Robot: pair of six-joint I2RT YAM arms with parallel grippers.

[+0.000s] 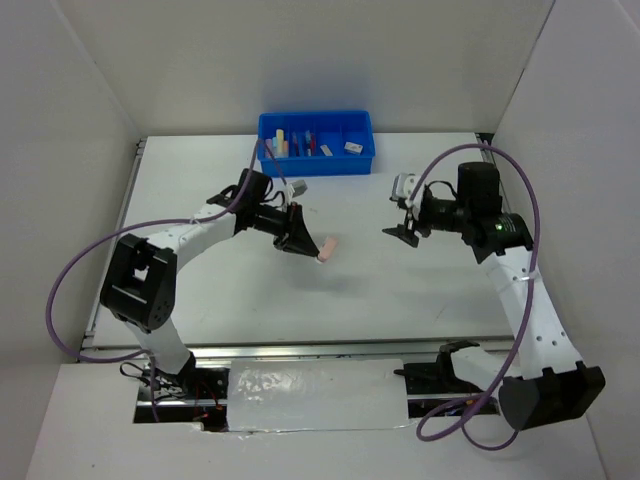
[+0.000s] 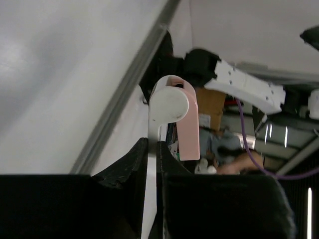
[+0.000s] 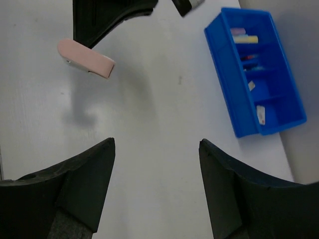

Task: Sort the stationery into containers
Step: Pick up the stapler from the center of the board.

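Stationery piece (image 1: 326,249), pink, clamped in left gripper (image 1: 312,245) above table (image 1: 400,295), right gripper (image 1: 403,232) gaping

Apparently open table (image 1: 380,290) before tray (image 1: 316,166)

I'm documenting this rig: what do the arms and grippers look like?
The left arm and right arm have white link shells and black blocky joints. The left gripper and right gripper have black wedge-shaped fingers. A loose purple cable runs along each arm.
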